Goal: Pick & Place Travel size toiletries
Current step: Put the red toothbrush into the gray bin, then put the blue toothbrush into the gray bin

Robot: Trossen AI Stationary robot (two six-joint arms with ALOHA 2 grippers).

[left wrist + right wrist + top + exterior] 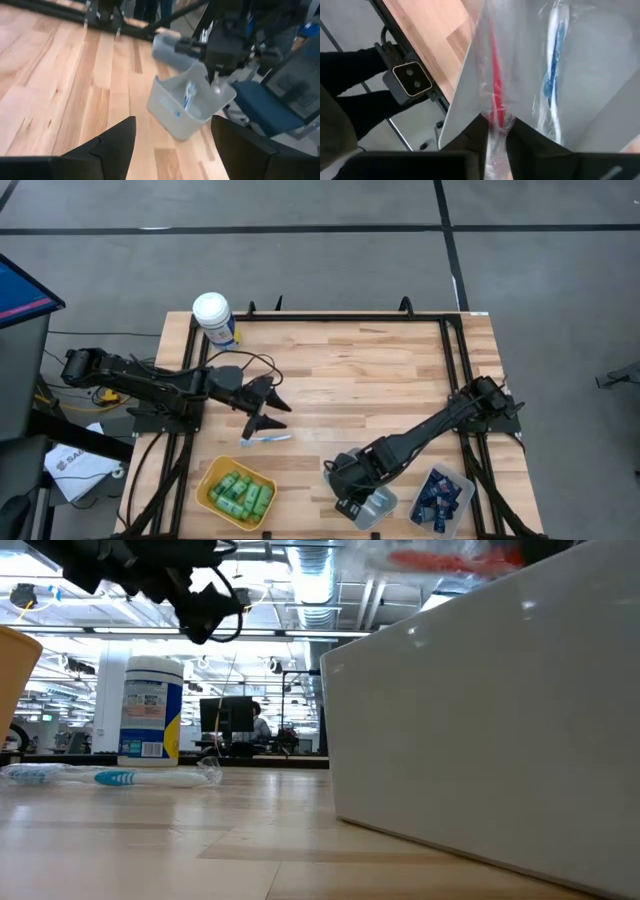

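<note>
I have a clear-wrapped red toothbrush [495,107] pinched in the right gripper [496,131], hanging over the pale grey bin [378,504], I judge for dropping in. Only the wrist view shows that grip. The left gripper [268,409] hovers, spread, above the blue-and-white toothbrush [268,438] on the table.

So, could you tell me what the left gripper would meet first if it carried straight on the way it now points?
Probably the grey bin where the right gripper is working. The left gripper is open, with bare table before the bin. The wrapped toothbrush seems to lie below that line, though depth is unclear.
</note>
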